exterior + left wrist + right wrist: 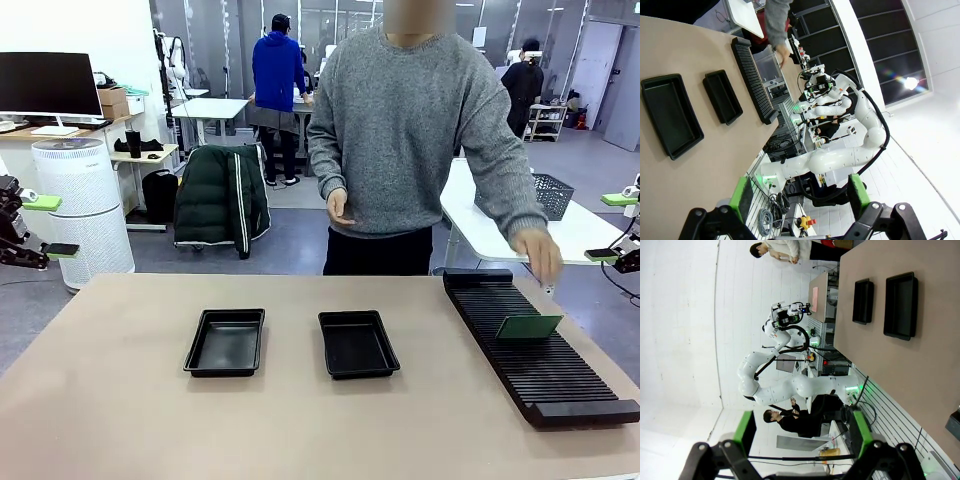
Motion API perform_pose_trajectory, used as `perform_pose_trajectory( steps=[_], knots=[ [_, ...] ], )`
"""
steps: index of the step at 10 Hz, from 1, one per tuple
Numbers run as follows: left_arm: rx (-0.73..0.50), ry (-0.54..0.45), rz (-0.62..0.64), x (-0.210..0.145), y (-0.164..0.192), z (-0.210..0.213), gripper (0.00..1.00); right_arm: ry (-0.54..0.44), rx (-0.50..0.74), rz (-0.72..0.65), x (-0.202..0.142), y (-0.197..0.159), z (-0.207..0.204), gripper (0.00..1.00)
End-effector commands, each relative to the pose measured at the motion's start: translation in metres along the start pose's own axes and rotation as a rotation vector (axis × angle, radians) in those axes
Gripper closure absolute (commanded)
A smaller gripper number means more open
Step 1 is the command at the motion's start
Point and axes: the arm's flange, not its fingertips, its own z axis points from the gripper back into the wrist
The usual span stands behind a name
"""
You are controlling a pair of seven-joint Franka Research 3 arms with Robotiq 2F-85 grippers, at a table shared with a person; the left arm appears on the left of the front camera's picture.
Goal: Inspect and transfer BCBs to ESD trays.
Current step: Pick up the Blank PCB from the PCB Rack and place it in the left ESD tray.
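Front view is showing the table [300, 430] with both ESD trays lying empty near its middle. The left ESD tray [226, 341] is sitting apart from the right ESD tray [358, 343], which is at its 3 o'clock. Farther toward 3 o'clock a long black slotted rack [560, 380] is running along the table's right side. One BCB [529, 326] is standing on edge in its slots. The person's hand [540, 252] is hovering at the board's 12 o'clock, above the rack's far end and apart from the board. The other hand [338, 207] is hanging in front of the waist.

The left gripper [50, 226] is waiting at the picture's 9 o'clock edge, off the table, with its fingers spread wide and gripping nothing. The right gripper [612, 227] is doing the same at the 3 o'clock edge. Behind the table, a white air purifier [85, 210] is standing at 10 o'clock and a dark green jacket [222, 195] is hanging at 11. A grey mesh basket [553, 195] is resting on a white side table at 2.

Left wrist view is adding the left gripper [801, 197] close up, its pads gaping on empty air. The right arm [840, 155] is curving up past the table edge at 3 o'clock. The left ESD tray [671, 115], the right ESD tray [722, 96] and the rack [754, 82] are lining up toward 10 o'clock, with the person's hand [782, 52] at the rack's far end.

Right wrist view is giving the right gripper [802, 432], equally wide and empty. The left arm [770, 385] is bending at centre, and the right ESD tray [900, 305] and left ESD tray [862, 301] are lying at 1 o'clock.
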Motion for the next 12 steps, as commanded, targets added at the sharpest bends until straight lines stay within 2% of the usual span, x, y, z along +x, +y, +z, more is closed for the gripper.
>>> perform_pose_trajectory(
  steps=[1, 5, 7, 9, 12],
  knots=[
    [-0.007, -0.002, 0.002, -0.002, 0.000, -0.001, 0.00, 0.001, 0.001, 0.005, -0.001, 0.002, 0.000, 0.00],
    [-0.007, -0.002, 0.002, -0.002, 0.000, -0.001, 0.00, 0.000, 0.000, 0.000, 0.000, 0.000, 0.000, 0.00],
    [-0.007, -0.002, 0.002, -0.002, 0.000, -0.001, 0.00, 0.039, -0.175, 0.095, 0.004, 0.031, 0.000, 0.00],
    [-0.007, -0.002, 0.002, -0.002, 0.000, -0.001, 0.00, 0.033, -0.327, 0.207, 0.014, 0.058, -0.001, 0.00],
    [-0.007, -0.002, 0.002, -0.002, 0.000, -0.001, 0.00, 0.200, -0.606, 0.492, 0.024, 0.082, -0.006, 0.00]
  ],
)
